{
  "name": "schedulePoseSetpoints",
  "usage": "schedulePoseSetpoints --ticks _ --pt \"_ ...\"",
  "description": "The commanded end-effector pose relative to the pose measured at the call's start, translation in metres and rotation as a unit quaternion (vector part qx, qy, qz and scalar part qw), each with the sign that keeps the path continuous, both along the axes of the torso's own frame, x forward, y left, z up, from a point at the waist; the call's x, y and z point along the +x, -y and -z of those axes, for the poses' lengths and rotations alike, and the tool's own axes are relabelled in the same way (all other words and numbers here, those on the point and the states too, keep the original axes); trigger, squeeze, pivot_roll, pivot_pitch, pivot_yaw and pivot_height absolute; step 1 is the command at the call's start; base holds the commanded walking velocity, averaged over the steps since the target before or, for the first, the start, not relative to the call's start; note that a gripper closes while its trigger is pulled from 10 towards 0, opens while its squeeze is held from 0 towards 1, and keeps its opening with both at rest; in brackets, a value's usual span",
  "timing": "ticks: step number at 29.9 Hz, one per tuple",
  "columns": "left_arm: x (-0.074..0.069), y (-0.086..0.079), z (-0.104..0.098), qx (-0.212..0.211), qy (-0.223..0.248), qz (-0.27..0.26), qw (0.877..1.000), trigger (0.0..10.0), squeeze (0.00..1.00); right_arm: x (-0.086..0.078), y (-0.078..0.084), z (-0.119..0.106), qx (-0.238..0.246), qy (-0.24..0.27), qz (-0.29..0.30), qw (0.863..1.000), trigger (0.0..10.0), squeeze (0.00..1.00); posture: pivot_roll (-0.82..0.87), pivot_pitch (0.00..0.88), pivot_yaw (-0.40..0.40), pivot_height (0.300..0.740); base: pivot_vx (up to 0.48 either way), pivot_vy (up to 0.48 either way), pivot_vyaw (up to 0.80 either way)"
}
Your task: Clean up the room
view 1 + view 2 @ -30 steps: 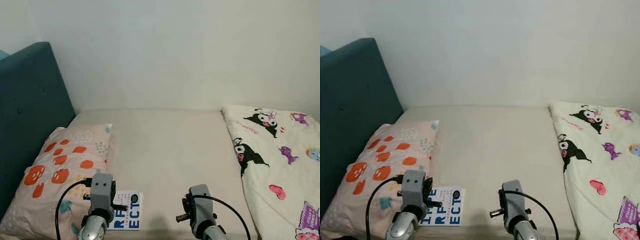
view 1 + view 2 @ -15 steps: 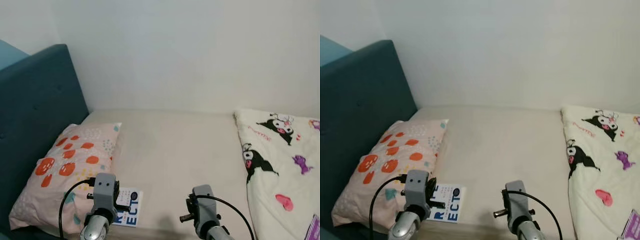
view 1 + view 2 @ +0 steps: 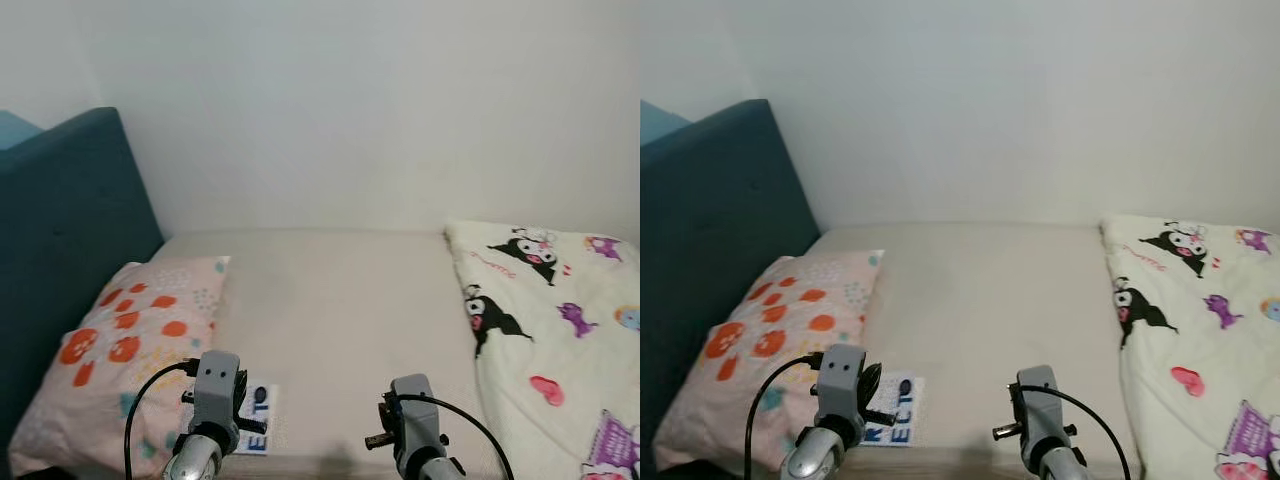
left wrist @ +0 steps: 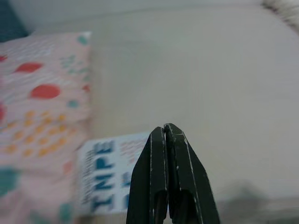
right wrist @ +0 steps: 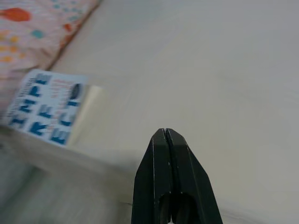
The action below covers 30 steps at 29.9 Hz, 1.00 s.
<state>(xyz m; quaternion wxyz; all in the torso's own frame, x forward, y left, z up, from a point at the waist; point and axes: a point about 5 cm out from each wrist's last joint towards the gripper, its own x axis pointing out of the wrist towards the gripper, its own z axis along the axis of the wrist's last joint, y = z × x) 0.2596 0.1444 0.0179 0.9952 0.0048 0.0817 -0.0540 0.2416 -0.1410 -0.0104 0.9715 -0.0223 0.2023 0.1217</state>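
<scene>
Holding my left gripper [image 4: 164,129] and right gripper [image 5: 164,133] clenched empty above the bed's [image 3: 340,300] near edge, I see the blue-lettered book [image 3: 890,423] lying beside the spotted pillow [image 3: 120,340].

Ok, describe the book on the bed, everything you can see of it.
The book lies flat on the cream mattress near its front edge, right beside the spotted pillow. Its cover is white with big blue block letters, small reddish print and a dark round mark. The pale page edges give it some thickness. It looks closed and faces up. Nothing grips it; the left gripper hovers nearby, shut.
</scene>
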Motion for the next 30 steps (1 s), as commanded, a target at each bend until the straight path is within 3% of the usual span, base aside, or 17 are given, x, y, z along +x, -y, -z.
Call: schedulePoseSetpoints --ticks 1,19,30 --pt "-0.0017 -0.0069 0.0049 0.014 -0.017 -0.009 1.000 10.0 0.00 -0.0013 -0.0041 0.0023 0.008 -0.010 -0.001 1.000 10.0 0.00 0.00 0.010 0.001 0.740 0.000 0.000 0.00" --pt "0.0028 -0.0071 -0.0016 0.025 0.004 -0.005 1.000 10.0 0.00 -0.0033 -0.0046 0.0046 0.014 -0.017 0.008 1.000 10.0 0.00 0.01 0.018 0.008 0.740 0.000 0.000 0.00" --pt "-0.0001 -0.0037 0.0061 0.025 -0.018 0.001 1.000 10.0 0.00 -0.0012 0.0014 0.0043 -0.007 -0.009 0.027 1.000 10.0 0.00 0.00 0.019 0.012 0.740 0.000 0.000 0.00"
